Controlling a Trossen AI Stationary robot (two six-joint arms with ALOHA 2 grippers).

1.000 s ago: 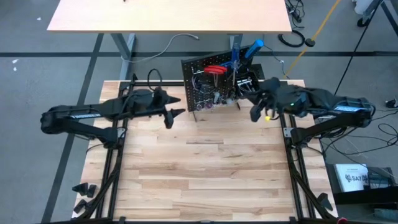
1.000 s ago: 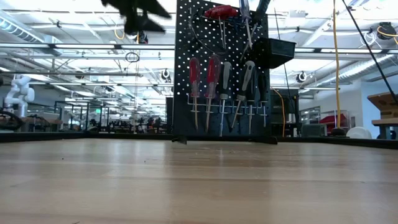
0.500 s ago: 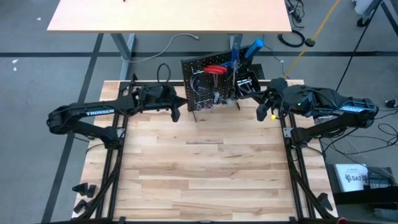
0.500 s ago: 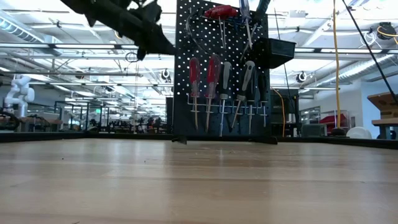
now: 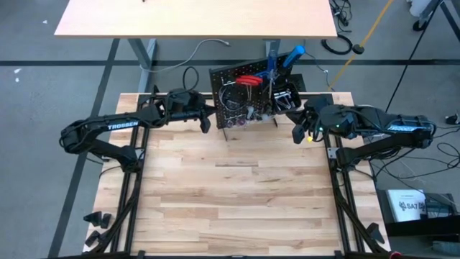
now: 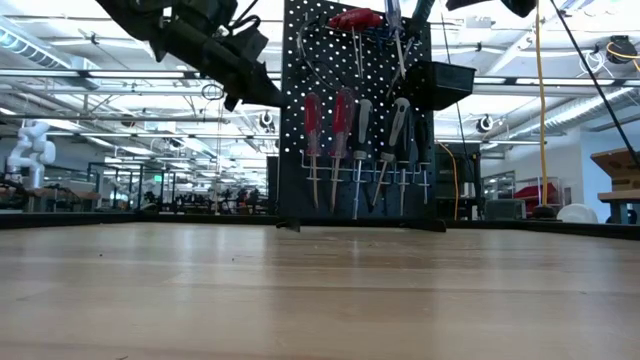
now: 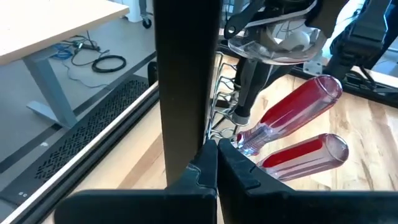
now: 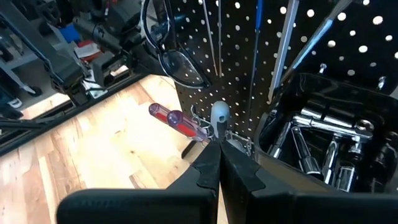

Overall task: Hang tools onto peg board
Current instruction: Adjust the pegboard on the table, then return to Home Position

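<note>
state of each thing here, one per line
peg board: upright at the table's far edge
red screwdrivers: hanging on the hook rail
black bin: mounted on the board, silver bits inside
left gripper: shut, empty, at the board's edge
right gripper: shut, empty, facing the board

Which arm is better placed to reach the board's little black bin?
Right: the right gripper hangs beside the black bin; the left gripper sits at the peg board's opposite edge.

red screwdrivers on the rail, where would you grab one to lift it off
Grip a red screwdriver by its fat handle, coming at the peg board from the front face. It hangs handle up, shaft down through the silver hook rail, so the handle is the widest free part and it probably lifts straight up.
</note>
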